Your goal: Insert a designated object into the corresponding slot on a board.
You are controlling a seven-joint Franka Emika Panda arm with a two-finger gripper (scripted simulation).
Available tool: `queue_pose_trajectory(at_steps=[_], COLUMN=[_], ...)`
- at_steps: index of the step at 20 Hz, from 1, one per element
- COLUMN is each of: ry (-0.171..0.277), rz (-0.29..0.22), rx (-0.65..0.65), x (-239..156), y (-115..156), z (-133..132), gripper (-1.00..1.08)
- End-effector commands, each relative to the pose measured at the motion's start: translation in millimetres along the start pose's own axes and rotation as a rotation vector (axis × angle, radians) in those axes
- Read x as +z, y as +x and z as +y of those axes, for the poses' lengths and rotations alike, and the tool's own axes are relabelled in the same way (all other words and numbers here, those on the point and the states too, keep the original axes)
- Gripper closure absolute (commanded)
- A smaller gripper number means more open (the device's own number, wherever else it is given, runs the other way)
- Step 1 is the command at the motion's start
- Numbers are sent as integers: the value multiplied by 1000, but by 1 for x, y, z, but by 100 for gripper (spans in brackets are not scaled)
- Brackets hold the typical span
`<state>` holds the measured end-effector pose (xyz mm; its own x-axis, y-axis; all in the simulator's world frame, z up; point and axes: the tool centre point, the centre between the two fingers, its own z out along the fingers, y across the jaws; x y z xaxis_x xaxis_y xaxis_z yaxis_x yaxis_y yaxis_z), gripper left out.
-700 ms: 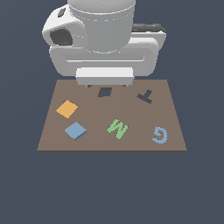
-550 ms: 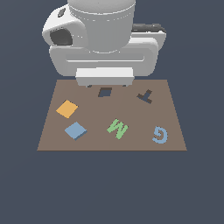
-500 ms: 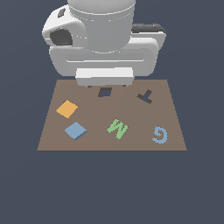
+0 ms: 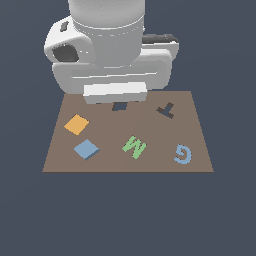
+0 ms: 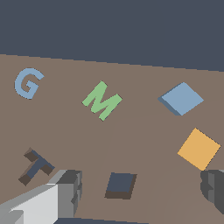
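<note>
Your gripper (image 5: 142,192) hangs with its fingers (image 5: 72,190) spread wide and empty, the slot (image 5: 120,184) lying between them on the board (image 4: 150,127). You find the light-blue tile (image 4: 86,149) flat on the board beside the orange square (image 4: 76,124), well apart from the slot, with the green M (image 4: 134,146) and blue G (image 4: 183,153) nearby.

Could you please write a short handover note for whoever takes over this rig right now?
Gripper: open, holding nothing, hovering over the square slot.
Light-blue tile: lying flat on the board, beside the orange square, apart from the slot.
Done: nothing yet; the slot is empty and the tile is not grasped.
Left: move to the tile, grasp it, carry it to the slot, insert it.
</note>
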<state>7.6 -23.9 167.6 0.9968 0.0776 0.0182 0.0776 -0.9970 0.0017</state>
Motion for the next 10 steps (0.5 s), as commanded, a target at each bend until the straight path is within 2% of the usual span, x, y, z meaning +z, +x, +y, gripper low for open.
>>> queue_pose_trajectory(at_steps=[1, 10], ry=[0, 3], rz=[-1, -4], rx=[-32, -213], x=[5, 31], y=[1, 8], z=[5, 33], gripper=[-92, -92])
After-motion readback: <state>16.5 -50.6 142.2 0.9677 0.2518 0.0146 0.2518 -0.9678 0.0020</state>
